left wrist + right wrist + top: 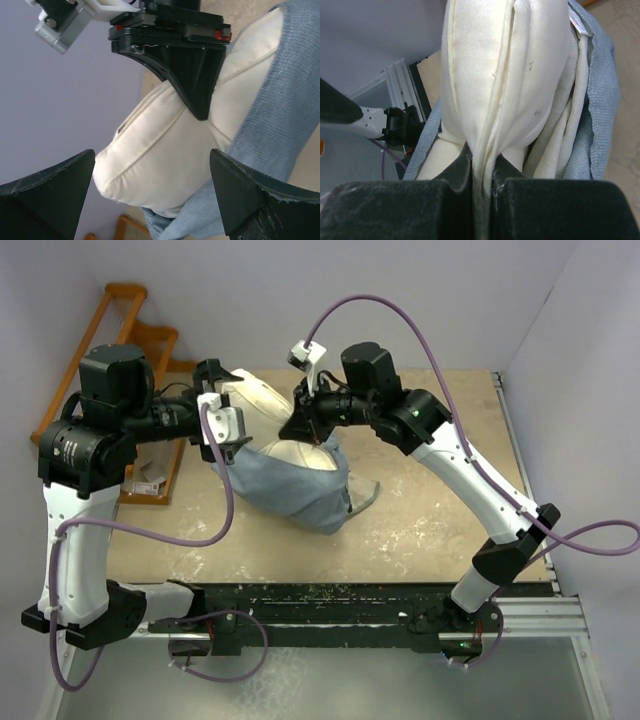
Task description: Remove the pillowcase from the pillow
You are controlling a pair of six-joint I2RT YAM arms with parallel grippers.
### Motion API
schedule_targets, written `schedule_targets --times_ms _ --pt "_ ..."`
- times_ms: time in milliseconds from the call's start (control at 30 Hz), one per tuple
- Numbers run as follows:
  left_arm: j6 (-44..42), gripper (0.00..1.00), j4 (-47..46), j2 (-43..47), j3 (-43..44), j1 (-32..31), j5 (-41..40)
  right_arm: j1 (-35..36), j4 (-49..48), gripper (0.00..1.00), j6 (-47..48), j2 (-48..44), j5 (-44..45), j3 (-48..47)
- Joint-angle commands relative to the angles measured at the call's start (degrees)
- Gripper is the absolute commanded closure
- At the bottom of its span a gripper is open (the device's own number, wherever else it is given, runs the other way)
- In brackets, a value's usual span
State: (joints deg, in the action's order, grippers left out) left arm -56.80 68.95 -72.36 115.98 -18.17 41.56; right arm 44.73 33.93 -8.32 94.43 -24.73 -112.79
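One pillow [490,75], one pillowcase [290,490]; left claw [152,155] apart, right claw [482,170] on pillow.

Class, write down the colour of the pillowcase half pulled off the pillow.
The pillowcase is plain dusty blue-grey, shown best in the top external view.

The pillow [268,398] is cream, off-white, its seam lines the same pale tone, with a few tiny dark specks in the right wrist view. The pillowcase [290,490] shows plain dusty blue-grey, finely woven, with a lighter grey edge at one corner. The tabletop [420,520] is tan, mottled with whitish scuffs. Both arms are white and black. The left gripper [152,165] has black jaws, scuffed pale at the edges; the right gripper [481,165] is black too, with small red marks. The cables [380,302] are purple, the rack [135,315] orange wood, the wall [250,280] pale lavender-grey
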Motion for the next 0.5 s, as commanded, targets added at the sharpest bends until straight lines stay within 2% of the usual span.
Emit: schedule_targets --times_ms 0,133,267,367,467 --pt "-8.3 0.01 3.9 -3.0 4.5 -0.5 -1.1 0.3 2.8 1.0 6.5 -1.2 -1.7 -2.6" --pt "-11.1 0.01 4.2 -3.2 4.0 -2.0 -3.4 3.2 2.3 1.0 11.5 -3.6 0.4 -1.1" --pt "-10.9 0.01 10.4 -5.4 6.0 -6.4 -6.7 7.9 -1.0 1.0 13.4 -5.8 5.4 2.3" --pt "-9.5 0.01 12.0 -6.0 4.0 -9.4 -9.5 9.0 -2.2 1.0 13.9 -5.5 6.3 2.1" --pt "-6.7 0.0 9.9 -4.6 0.5 -9.9 -9.6 9.1 -3.5 1.0 13.1 -6.4 6.7 2.8"
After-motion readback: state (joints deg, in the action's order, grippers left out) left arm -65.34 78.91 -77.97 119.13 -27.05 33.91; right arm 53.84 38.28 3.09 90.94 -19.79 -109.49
